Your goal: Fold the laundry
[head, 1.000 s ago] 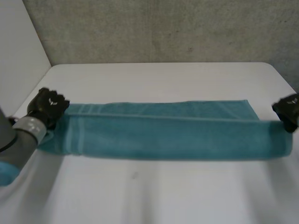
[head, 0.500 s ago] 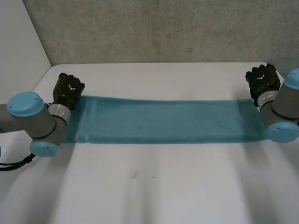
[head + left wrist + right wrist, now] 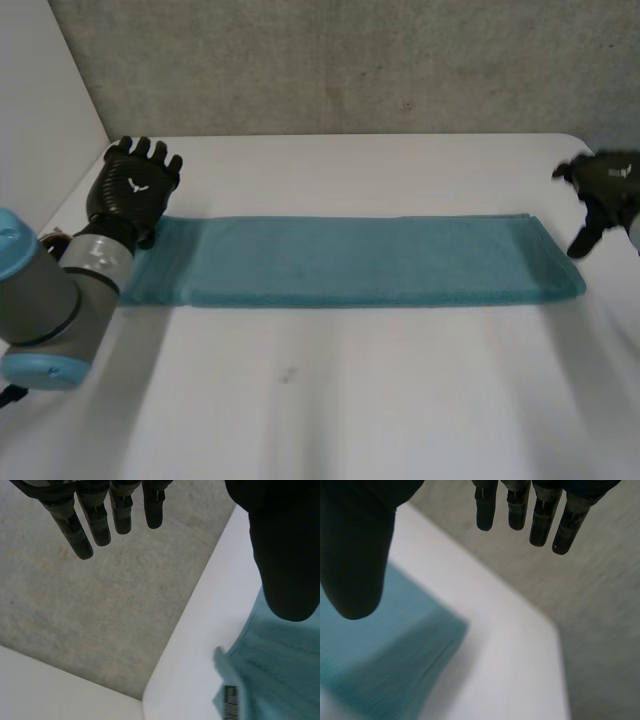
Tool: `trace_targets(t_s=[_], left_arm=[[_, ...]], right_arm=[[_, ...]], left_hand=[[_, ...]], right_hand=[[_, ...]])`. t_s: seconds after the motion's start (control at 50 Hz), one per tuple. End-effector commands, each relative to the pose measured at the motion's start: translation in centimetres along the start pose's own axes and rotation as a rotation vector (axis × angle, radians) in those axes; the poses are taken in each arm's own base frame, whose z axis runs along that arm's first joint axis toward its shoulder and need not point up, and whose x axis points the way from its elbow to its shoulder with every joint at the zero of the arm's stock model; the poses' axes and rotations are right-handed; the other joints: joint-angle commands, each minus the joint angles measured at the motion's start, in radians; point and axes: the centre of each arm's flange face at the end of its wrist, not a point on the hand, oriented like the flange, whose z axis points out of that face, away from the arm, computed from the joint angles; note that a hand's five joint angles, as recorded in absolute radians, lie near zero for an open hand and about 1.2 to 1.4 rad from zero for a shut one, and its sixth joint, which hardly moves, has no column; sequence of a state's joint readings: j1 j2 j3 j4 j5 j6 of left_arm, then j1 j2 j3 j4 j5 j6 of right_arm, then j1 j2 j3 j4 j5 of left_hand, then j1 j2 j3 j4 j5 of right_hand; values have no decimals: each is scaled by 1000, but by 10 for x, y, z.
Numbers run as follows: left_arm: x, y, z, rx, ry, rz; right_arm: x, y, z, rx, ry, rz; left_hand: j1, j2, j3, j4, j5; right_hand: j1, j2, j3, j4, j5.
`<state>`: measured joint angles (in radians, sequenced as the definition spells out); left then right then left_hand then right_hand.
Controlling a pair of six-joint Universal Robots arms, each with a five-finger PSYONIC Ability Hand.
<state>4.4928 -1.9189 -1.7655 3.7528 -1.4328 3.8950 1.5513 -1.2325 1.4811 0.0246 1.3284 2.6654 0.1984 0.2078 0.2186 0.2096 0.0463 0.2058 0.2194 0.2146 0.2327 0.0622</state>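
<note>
The teal towel [image 3: 360, 262] lay flat on the white desk [image 3: 330, 400] as a long, narrow folded band, running from one side to the other across the desk's far half, its edges fairly straight and its right end squared off. At its left end the robot's left hand [image 3: 130, 190] was up by the far corner, with its fingers [image 3: 90, 527] straight and spread and pointing toward the grey wall [image 3: 350, 60]; they had hold of nothing. From the camera on that wrist the thumb [image 3: 285, 555] stood apart from the fingers, with the towel's corner and a small dark label [image 3: 230, 704] lying on the desk under it. I could not tell whether the heel of that hand touched the cloth. The left arm [image 3: 50, 300], grey with a light-blue cap, came in over the desk's near left side. The right hand [image 3: 603, 190] hung just past the towel's right end, apart from it, near the far right corner of the desk. Its fingers [image 3: 540, 517] were likewise straight and loosely parted, the thumb [image 3: 357, 550] held well away from them, and nothing was between them; the towel's end lay below the thumb.
</note>
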Motion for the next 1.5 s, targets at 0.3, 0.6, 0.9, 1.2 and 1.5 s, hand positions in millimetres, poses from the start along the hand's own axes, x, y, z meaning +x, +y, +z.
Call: trace_targets(t_s=[0.3, 0.6, 0.9, 1.2, 1.5], left_arm=[[-53, 74, -4, -208, 12, -335], [-33, 67, -15, -220, 66, -361], [-32, 68, -16, -225, 67, -362], [-30, 67, -16, -220, 74, -362], [-29, 67, -18, -222, 76, -363]], right_arm=[[4, 53, 5, -95, -75, 68], [-6, 83, 24, -121, -184, 99], [3, 95, 38, -105, -143, 84], [2, 106, 49, -123, -148, 90], [57, 119, 57, -145, 64, 88]], left_hand=[[12, 3, -8, 1, -10], [18, 9, -2, 7, -4], [15, 6, -5, 4, -7], [15, 6, -5, 4, -7], [15, 6, -5, 4, -7]], right_hand=[[134, 121, 126, 107, 103], [572, 558, 563, 545, 541], [616, 602, 607, 589, 585], [710, 696, 701, 683, 679], [1190, 1177, 1182, 1164, 1160]])
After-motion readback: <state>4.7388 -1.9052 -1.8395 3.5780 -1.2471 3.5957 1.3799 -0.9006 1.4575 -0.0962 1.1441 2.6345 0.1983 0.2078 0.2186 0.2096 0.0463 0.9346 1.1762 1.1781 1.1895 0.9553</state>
